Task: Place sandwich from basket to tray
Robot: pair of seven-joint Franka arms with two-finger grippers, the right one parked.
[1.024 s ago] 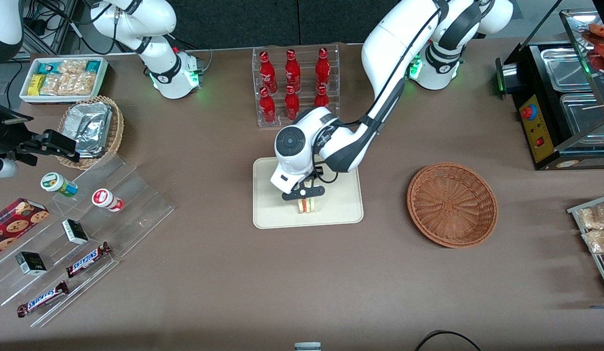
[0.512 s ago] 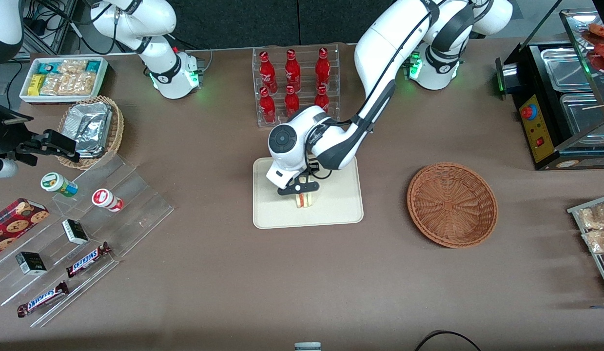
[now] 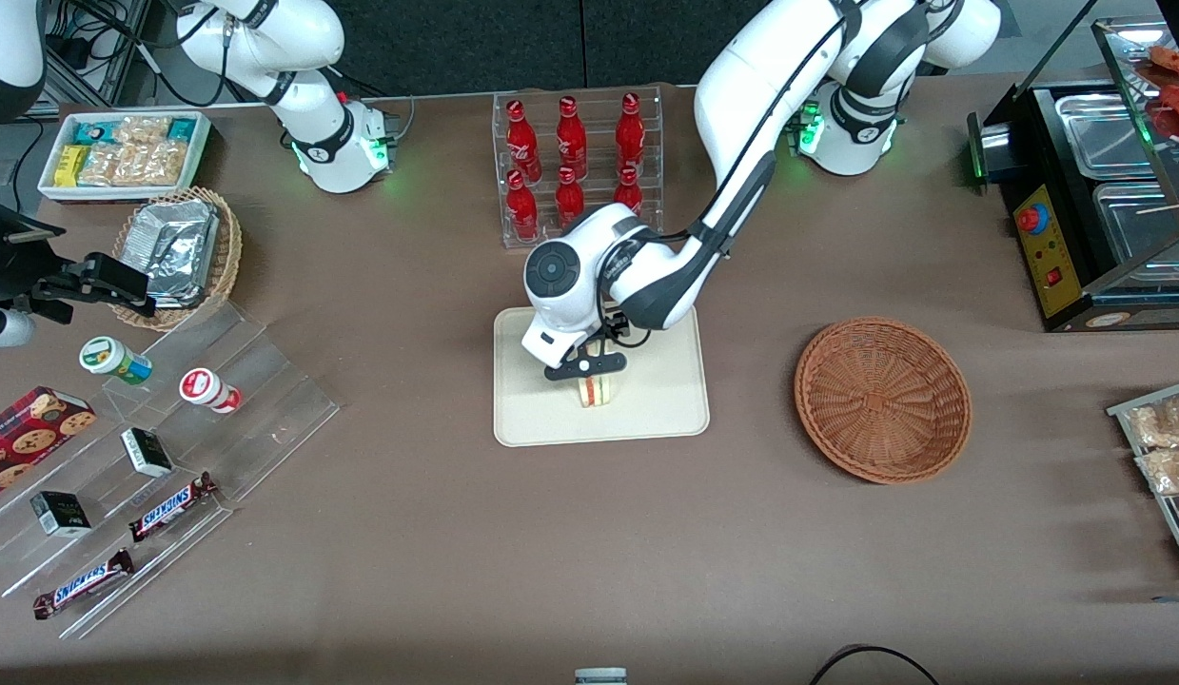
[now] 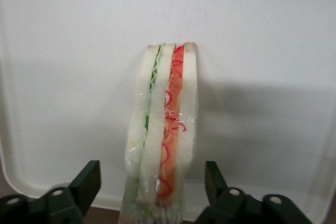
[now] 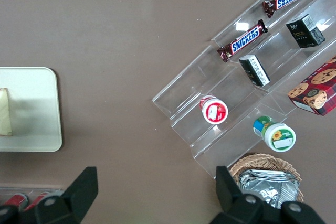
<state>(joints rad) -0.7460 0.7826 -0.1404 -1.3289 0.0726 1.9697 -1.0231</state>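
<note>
The sandwich stands on its edge on the cream tray, wrapped in clear film, its red and green filling showing in the left wrist view. My gripper hangs straight over it and is open. Both black fingers flank the sandwich with a gap on each side, over the tray floor. The reddish-brown basket lies empty beside the tray, toward the working arm's end of the table. In the right wrist view, the sandwich peeks in at the frame's edge on the tray.
A clear rack of red bottles stands just past the tray, farther from the front camera. A stepped acrylic shelf with snacks, a tan basket of foil packets and a white snack bin lie toward the parked arm's end. A food warmer stands at the working arm's end.
Over the first half second the gripper and sandwich shifted slightly toward the parked arm's end and away from the front camera. Since then the gripper has opened wide, while the arm has barely moved.
</note>
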